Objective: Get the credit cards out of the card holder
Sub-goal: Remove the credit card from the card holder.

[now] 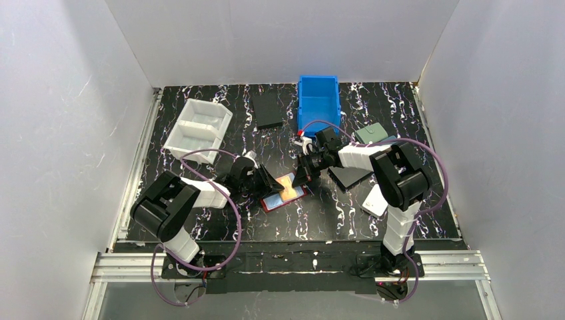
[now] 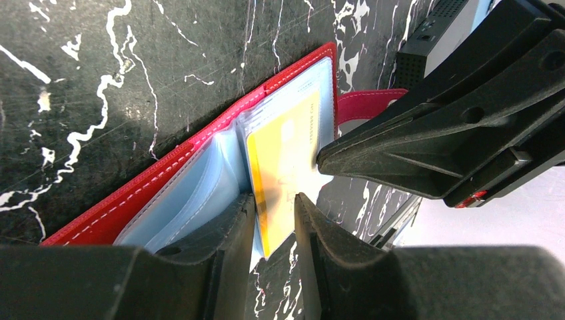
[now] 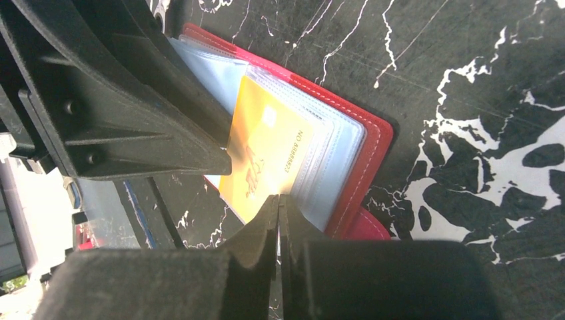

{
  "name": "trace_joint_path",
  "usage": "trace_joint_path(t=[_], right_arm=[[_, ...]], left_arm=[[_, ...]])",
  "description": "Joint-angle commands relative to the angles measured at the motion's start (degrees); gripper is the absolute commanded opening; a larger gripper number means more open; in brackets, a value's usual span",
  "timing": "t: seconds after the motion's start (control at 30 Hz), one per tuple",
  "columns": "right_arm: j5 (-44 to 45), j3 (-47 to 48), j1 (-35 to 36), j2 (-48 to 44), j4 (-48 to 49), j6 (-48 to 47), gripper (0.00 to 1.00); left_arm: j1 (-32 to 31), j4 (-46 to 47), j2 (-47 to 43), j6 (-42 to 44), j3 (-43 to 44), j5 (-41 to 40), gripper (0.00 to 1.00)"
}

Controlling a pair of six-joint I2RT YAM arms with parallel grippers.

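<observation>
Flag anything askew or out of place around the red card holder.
The orange card sticks out skewed, partly out of its pocket and past the edge of the open red card holder. The left gripper straddles it; the shut right gripper touches it with its tip.

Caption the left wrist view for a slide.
The left gripper straddles the orange card jutting from the open holder; right gripper at its edge.

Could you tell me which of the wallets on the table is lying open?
The small red bifold card holder, pockets showing; the green wallet lies closed.
</observation>
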Motion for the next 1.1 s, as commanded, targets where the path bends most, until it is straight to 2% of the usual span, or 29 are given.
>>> trace_joint_path(t=[0.0,0.13,0.27,0.3,0.4,0.47,0.53,0.57,0.63,0.67,0.77,0.8,0.87,0.9,1.0,1.07], right_arm=[[-2.1,-0.8,2.3,3.9,1.8,-0.9,0.10],[-5.2,-1.5,2.3,3.8,4.1,1.3,0.12],[5.8,-0.4,2.3,3.7,-0.5,-2.1,0.13],[4.6,-0.3,2.1,3.8,-0.7,-1.9,0.13],[-6.0,-1.0,2.3,4.1,3.1,0.9,0.13],[-2.2,-0.7,3.1,3.4,1.6,-0.4,0.13],[7.2,-0.4,3.2,2.7,-0.8,-2.1,0.12],[7.8,-0.5,2.8,2.7,-1.0,-2.5,0.12],[-1.7,-1.3,2.2,3.6,2.5,1.0,0.12],[-2.3,-1.2,2.6,3.5,2.5,1.1,0.12],[9.6,-0.7,3.6,2.3,-0.6,-2.0,0.11],[8.7,-0.6,3.3,2.8,-0.9,-1.9,0.11],[0.2,-0.8,2.8,4.4,1.0,0.2,0.11],[-0.6,-0.7,2.9,4.7,1.2,0.4,0.11],[5.2,-0.8,2.8,4.2,0.0,-0.5,0.10],[-2.0,-1.1,2.4,4.8,1.8,1.1,0.11]], left_arm=[[-0.2,1.2,2.2,-1.5,-2.3,1.1,0.27],[-0.1,3.7,3.1,-2.4,-2.8,2.4,0.27],[-0.2,5.6,3.3,-3.2,-3.2,3.1,0.26],[-0.1,5.9,3.2,-3.2,-3.3,3.1,0.25],[-0.1,6.5,3.4,-3.4,-3.3,3.3,0.25],[-0.1,6.9,3.5,-3.5,-3.2,3.6,0.24],[-0.1,7.2,3.6,-3.6,-3.3,3.7,0.24],[0.0,7.3,3.6,-3.6,-3.4,3.7,0.24],[0.0,7.7,3.7,-3.8,-3.6,3.7,0.23],[-0.1,7.9,3.8,-3.8,-3.7,3.7,0.23],[-0.1,8.2,3.8,-3.9,-3.8,3.9,0.23],[-0.1,8.3,3.8,-4.0,-3.8,3.8,0.23],[0.0,8.4,3.9,-4.1,-3.8,3.8,0.23],[-0.1,8.5,4.0,-4.1,-3.8,3.9,0.23],[0.0,8.8,3.9,-4.3,-3.9,3.9,0.23],[-0.1,8.9,3.9,-4.3,-4.0,3.8,0.23]])
